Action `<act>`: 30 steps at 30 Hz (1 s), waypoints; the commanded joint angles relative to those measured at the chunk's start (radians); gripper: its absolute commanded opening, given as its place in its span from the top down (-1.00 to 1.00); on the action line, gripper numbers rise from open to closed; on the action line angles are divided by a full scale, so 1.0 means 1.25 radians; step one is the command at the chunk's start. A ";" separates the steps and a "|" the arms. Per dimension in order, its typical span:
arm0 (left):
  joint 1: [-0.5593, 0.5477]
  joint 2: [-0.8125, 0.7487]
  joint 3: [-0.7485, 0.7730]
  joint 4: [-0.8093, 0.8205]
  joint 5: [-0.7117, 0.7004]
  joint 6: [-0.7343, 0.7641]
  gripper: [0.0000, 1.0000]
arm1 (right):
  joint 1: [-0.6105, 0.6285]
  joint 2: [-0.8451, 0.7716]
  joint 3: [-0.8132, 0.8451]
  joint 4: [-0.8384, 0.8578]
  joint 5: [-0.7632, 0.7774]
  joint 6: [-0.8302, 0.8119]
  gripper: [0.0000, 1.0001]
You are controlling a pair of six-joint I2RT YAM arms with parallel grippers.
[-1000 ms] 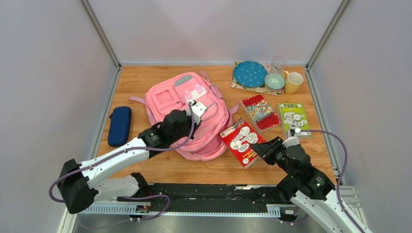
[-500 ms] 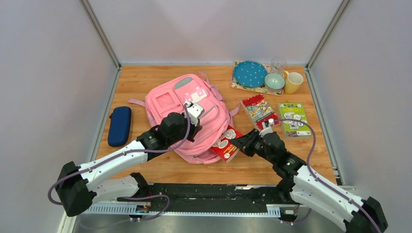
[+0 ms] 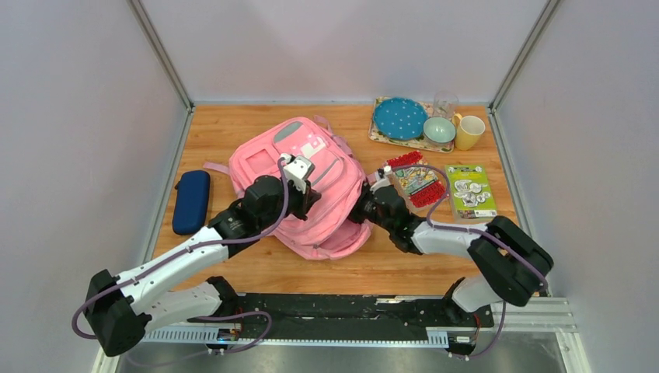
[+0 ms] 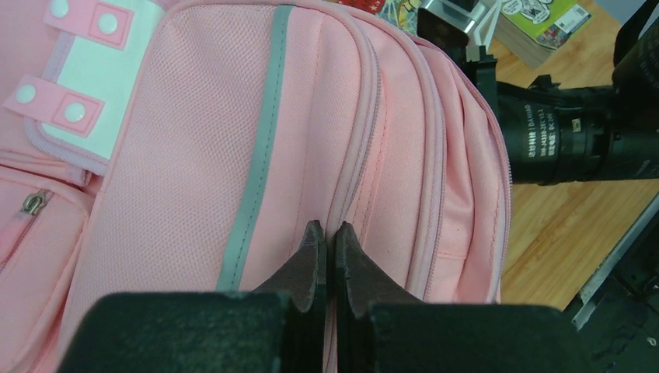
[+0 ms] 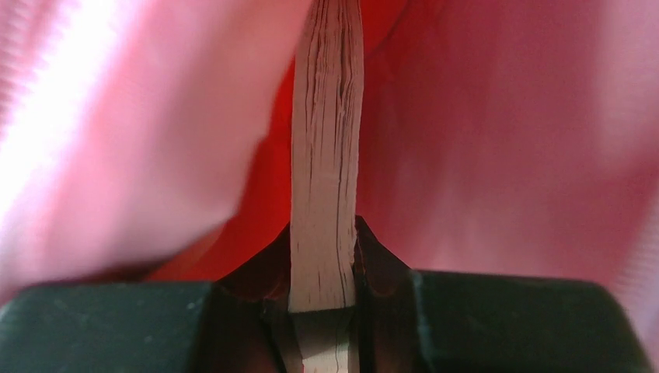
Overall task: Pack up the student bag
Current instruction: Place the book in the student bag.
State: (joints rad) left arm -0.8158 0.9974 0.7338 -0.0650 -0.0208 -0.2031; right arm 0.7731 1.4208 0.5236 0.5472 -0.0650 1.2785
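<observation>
Pushing the book [image 5: 326, 116] deeper is where trouble could start. The right gripper [image 5: 325, 233] is clamped on its page edge, with pink cloth close on both sides and the book's far end out of sight. If a corner catches on a fold or seam inside, the pages could buckle, or the whole bag [image 3: 330, 221] could be shoved across the worktop [image 3: 225, 128] toward its left edge.

The bag lies near the middle of the worktop with its front pockets up, and the right gripper enters on the side facing the worktop's right edge. The left gripper [image 4: 326, 237] has its fingers together on a thin ridge of cloth beside the zip, apparently holding the opening up. That pinch looks slight. Should the cloth slip out, the flap would likely drop onto the book and close the gap. Letting go of the book before it sits well inside might leave it sticking out, or let it slide back onto the wood.
</observation>
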 commanded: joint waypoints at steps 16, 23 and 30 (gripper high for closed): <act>0.091 -0.096 0.014 0.136 0.133 -0.076 1.00 | 0.052 0.155 0.076 0.151 0.106 -0.054 -0.67; 0.114 -0.108 0.007 0.133 0.160 -0.066 1.00 | 0.056 -0.131 0.066 -0.320 0.242 -0.136 -0.76; 0.145 -0.082 -0.011 0.153 0.222 -0.084 1.00 | 0.075 -0.325 -0.023 -0.433 0.274 -0.089 -0.67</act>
State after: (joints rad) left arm -0.6758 0.8955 0.7258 0.0086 0.2371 -0.3023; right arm 0.8612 1.1324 0.5476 0.1181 0.1726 1.1465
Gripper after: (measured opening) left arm 0.028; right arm 0.881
